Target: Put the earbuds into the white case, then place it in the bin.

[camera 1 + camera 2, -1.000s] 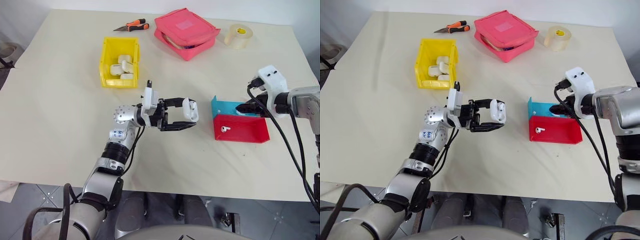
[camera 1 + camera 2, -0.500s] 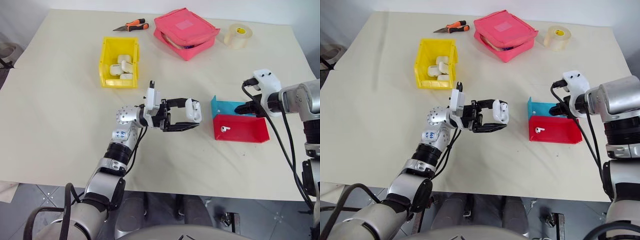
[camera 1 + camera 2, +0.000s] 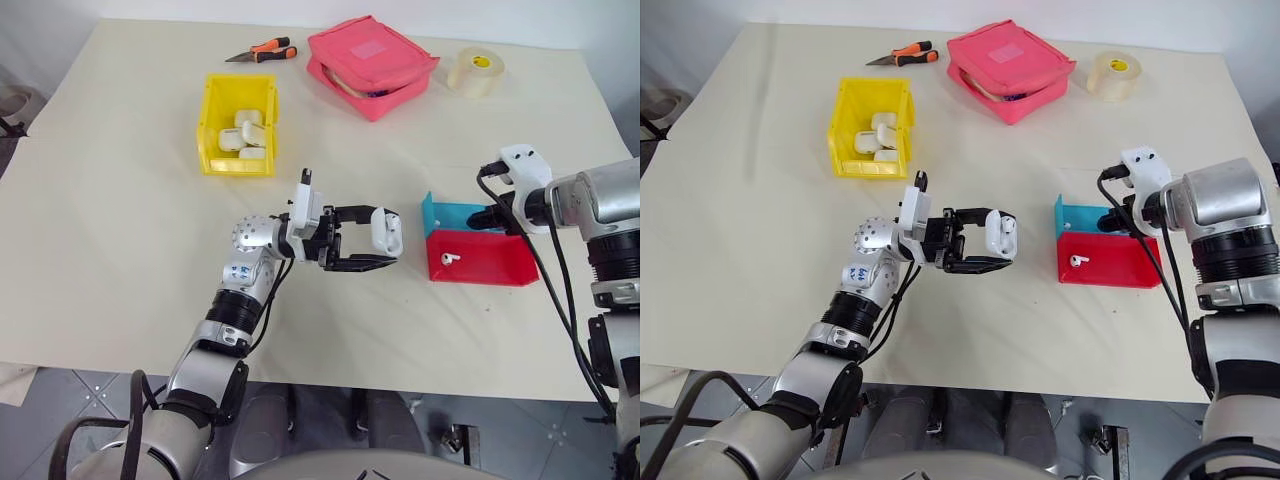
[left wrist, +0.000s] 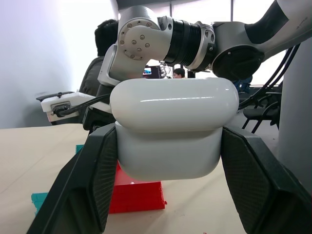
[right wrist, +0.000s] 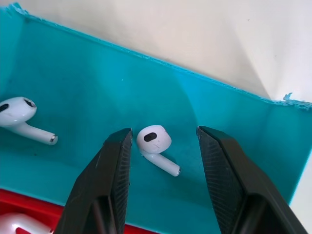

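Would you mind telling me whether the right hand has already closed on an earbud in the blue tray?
No, the right hand is open, its fingers on either side of an earbud lying loose in the blue tray.

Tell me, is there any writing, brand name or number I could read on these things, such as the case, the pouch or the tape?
None can be read.
White case: plain, no print shows.
Pink pouch: a paler patch on top, no letters legible.
Tape roll: no legible label.
Left arm: small blue marks, too small to read.

We see open table at left and lower centre. At upper centre, the bin and pink pouch stand close; the red and blue tray blocks the right.
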You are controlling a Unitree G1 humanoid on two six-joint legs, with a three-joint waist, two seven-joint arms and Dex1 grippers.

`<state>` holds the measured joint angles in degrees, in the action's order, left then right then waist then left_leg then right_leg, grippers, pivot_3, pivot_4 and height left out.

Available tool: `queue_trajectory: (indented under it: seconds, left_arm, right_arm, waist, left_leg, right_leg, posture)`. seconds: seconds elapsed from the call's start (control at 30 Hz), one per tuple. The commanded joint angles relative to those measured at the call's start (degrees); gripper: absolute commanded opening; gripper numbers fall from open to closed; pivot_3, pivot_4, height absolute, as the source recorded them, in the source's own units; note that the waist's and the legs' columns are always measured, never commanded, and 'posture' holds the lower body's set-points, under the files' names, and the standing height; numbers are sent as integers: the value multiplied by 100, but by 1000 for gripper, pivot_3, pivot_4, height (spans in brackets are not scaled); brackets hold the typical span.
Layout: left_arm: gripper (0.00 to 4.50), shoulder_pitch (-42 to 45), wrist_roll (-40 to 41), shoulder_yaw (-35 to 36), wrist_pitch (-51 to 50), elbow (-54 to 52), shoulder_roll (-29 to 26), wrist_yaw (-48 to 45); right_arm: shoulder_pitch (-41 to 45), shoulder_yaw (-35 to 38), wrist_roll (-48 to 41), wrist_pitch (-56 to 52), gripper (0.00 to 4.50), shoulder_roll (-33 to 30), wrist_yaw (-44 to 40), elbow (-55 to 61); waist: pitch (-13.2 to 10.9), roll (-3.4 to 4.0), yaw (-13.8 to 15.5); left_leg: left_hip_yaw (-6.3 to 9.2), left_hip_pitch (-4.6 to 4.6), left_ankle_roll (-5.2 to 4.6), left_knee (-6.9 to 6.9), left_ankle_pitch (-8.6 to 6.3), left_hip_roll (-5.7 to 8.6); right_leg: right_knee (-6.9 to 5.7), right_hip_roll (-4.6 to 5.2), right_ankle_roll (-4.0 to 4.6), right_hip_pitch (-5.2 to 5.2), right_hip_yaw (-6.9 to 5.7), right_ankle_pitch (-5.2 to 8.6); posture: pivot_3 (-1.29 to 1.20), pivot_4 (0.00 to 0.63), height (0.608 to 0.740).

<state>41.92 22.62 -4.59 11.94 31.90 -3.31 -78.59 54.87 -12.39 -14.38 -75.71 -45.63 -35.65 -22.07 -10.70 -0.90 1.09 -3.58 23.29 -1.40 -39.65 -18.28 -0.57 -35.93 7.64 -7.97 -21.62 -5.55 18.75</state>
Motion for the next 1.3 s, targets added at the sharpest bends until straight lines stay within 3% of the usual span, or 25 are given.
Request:
queue_trajectory:
  seconds: [0.03, 0.77, 0.87, 1.03, 1.3]
  left_arm:
    - [2788, -22, 45, -24, 1, -259, 10, 9]
    - [2788, 67, 22, 31, 85, -190, -81, 117]
    - [2788, 96, 17, 47, 119, -144, -104, 123]
    - [2788, 111, 19, 59, 154, -112, -130, 126]
    - [2788, 83, 23, 46, 166, -158, -141, 156]
  right_arm:
    - [171, -1, 132, 155, 2189, -11, -86, -112]
    - [600, -506, 551, 244, 2189, 16, -648, -728]
    - [609, -525, 581, 245, 1608, 16, -678, -733]
    - [578, -560, 604, 235, 21, -32, -790, -600]
    - [629, -389, 602, 292, 21, -102, -836, -296]
  waist:
    - [0, 0, 2]
    - [0, 0, 0]
    - [0, 0, 2]
    - [0, 0, 5]
    - [-1, 2, -6]
  left_leg:
    - [0, 0, 0, 0, 0, 0]
    - [0, 0, 0, 0, 0, 0]
    - [0, 0, 0, 0, 0, 0]
    - [1, 0, 0, 0, 0, 0]
    - [1, 0, 0, 0, 0, 0]
  right_leg:
    - [0, 0, 0, 0, -1, 0]
    - [0, 0, 0, 0, -1, 0]
    - [0, 0, 0, 0, -2, 0]
    - [0, 0, 0, 0, -2, 0]
    - [1, 0, 0, 0, -2, 0]
  posture:
    - [0, 150, 740]
    - [0, 150, 740]
    - [0, 150, 740]
    - [0, 150, 740]
    - [0, 150, 740]
